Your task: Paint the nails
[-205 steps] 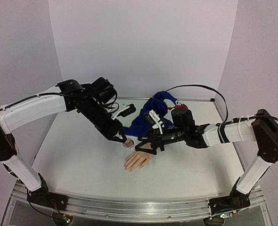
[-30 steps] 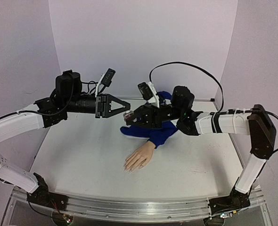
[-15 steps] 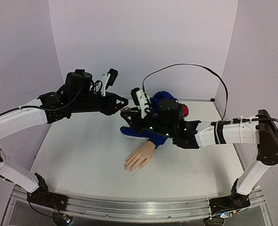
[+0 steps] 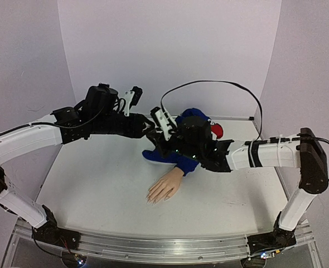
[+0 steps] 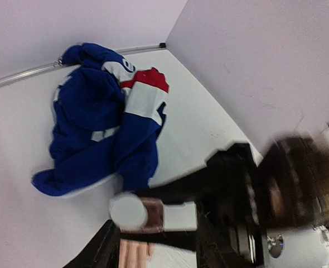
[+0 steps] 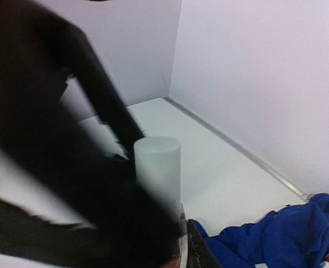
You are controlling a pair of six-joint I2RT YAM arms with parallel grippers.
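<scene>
A beige mannequin hand (image 4: 165,188) lies palm down mid-table, its blue sleeve (image 4: 182,154) running back. The nails (image 4: 154,199) are small ovals at its near fingertips. Above the sleeve the two grippers meet. My right gripper (image 4: 153,134) is shut on a tiny pinkish polish bottle (image 5: 154,214) with a white cap (image 5: 127,210). My left gripper (image 5: 156,231) is open, its black fingers (image 5: 107,247) standing either side of the cap without gripping it. In the right wrist view the cap (image 6: 158,166) stands upright above my right gripper (image 6: 180,248), with the left gripper a dark blur beside it.
The sleeve bunches into a blue, white and red cloth heap (image 5: 106,106) at the back of the table. White walls (image 4: 170,56) close in behind and at both sides. The right arm's cable (image 4: 220,84) arcs above the heap.
My left gripper's jaws have opened off the bottle's cap. Both wrists have shifted slightly towards each other while the right gripper keeps the bottle. The mannequin hand has not moved.
</scene>
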